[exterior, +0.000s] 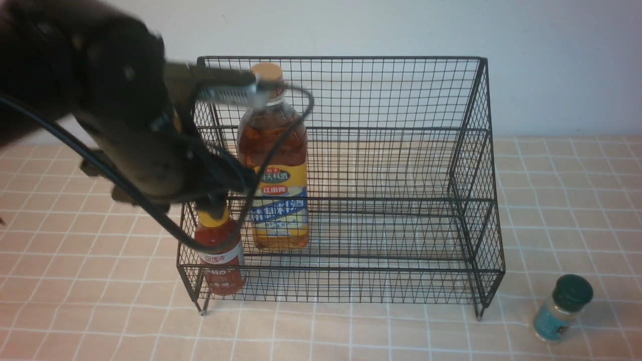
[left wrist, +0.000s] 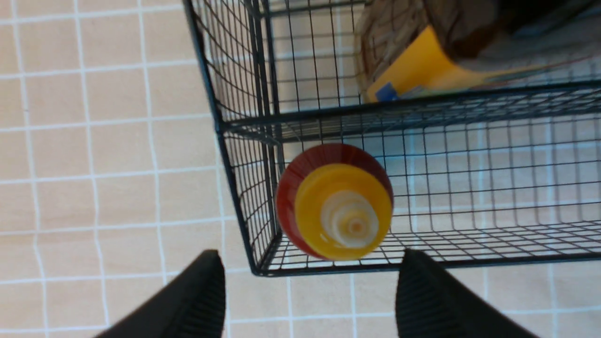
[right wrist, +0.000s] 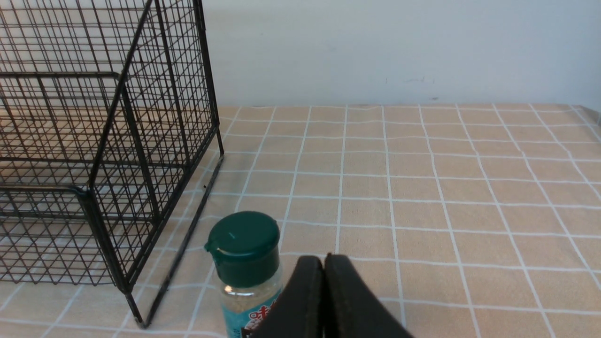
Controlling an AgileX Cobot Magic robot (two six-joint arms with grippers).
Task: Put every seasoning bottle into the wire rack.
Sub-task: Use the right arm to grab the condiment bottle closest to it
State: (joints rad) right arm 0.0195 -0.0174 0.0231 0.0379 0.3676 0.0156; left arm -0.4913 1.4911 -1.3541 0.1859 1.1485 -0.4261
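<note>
On the checked desk (exterior: 100,311) stands the black wire rack (exterior: 481,150). The small red bottle (exterior: 219,260) stands up in the low front part, at the left corner. The tall bottle (exterior: 275,165) stands on the step just behind it. The left tool (left wrist: 310,305) hangs over the red bottle, fingers spread wide, holding nothing. The tiny shaker (exterior: 562,308) sits on the desk outside the rack, near its front right foot. The right tool (right wrist: 324,300) is pinched tight and empty, just beside the shaker.
</note>
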